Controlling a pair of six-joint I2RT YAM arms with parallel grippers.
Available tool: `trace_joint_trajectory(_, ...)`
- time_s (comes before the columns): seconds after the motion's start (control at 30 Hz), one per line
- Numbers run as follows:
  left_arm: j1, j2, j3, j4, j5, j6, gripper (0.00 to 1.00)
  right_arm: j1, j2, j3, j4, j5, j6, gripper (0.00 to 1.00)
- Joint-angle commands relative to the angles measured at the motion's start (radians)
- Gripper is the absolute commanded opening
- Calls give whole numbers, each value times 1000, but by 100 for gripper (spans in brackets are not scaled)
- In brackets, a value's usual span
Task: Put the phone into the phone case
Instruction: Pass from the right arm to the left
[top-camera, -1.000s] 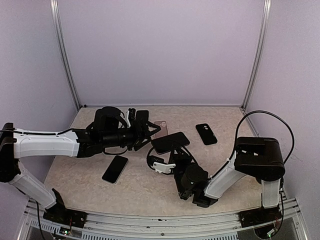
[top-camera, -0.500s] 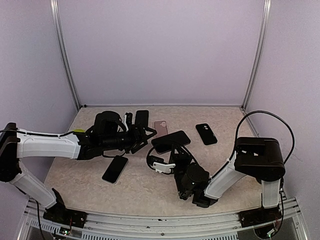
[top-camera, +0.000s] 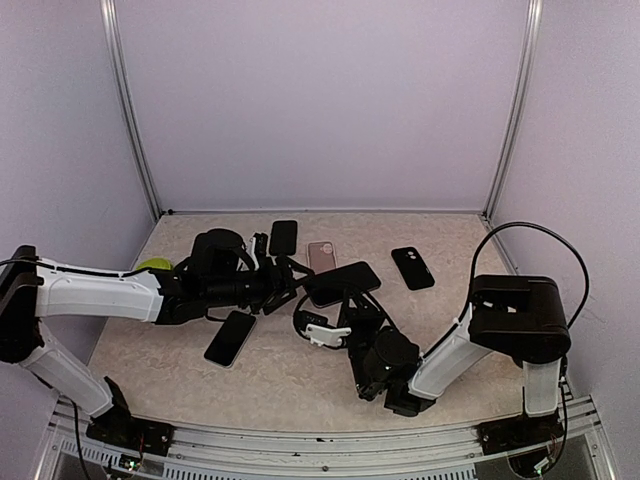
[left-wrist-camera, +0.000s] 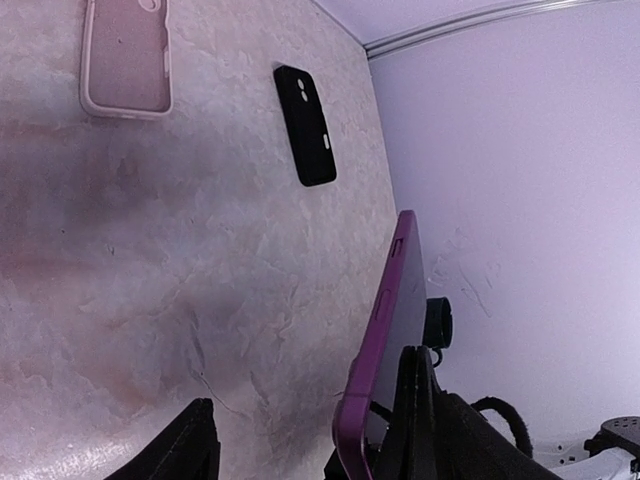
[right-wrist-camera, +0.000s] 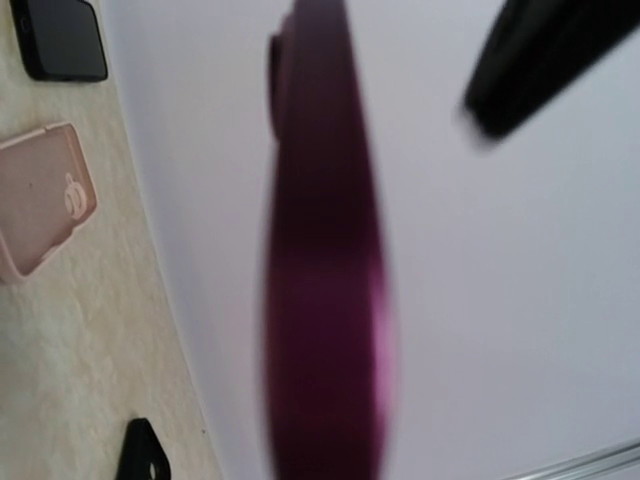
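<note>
Top view: right claw (top-camera: 348, 300) is clamped tight on the purple phone (top-camera: 342, 282), held tilted above mid-surface. Left claw (top-camera: 291, 274) is spread open just beside its left end. Pink phone case (top-camera: 322, 255) lies flat toward the far edge. Left wrist: phone edge-on, nothing gripped. Right wrist: phone a purple blur.

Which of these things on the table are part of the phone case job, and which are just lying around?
Job: purple phone, clamped in the right gripper; pink case, probably its target.
Lying about: dark phone nearest the bases; black phone at the back; black case.
</note>
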Motion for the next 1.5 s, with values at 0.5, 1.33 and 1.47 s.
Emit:
trace_joint_trajectory(0.5,-9,99,24,178,91,-46,31,38,-3,42,271,-5,23,0)
trace_joint_trajectory(1.33,35,39,-53,221,68,-62,0,44,-38,43,266,1,56,26)
trace_joint_trajectory(1.47,48,28,-66,233,65,-64,0,53,-41,43,224,2,94,63)
